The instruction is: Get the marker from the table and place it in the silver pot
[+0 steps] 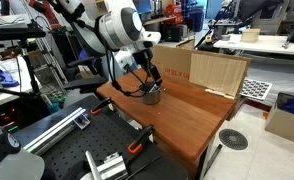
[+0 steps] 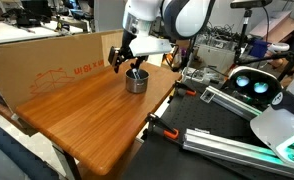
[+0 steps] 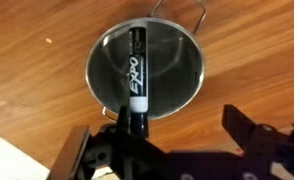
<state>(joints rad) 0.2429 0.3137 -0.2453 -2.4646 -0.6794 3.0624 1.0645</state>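
Observation:
The black marker (image 3: pixel 138 70) with a white label points into the silver pot (image 3: pixel 190 72), which stands on the reddish-brown wooden table (image 3: pixel 257 50). The marker's near end rests against my left finger. My gripper (image 3: pixel 179 112) hangs right above the pot, and its fingers are spread far wider than the marker, so it is open. In both exterior views the gripper (image 1: pixel 147 80) (image 2: pixel 130 62) sits just above the pot (image 1: pixel 151 97) (image 2: pixel 136 84). The pot's handle points away from the gripper in the wrist view.
A cardboard sheet (image 2: pixel 47 60) and upright light-wood boards (image 1: pixel 217 70) stand along the table's far side. Clamps (image 2: pixel 165 128) grip the black board's edge. A metal rail (image 1: pixel 57 125) and cluttered benches (image 2: pixel 247 85) surround the table (image 1: pixel 187 115).

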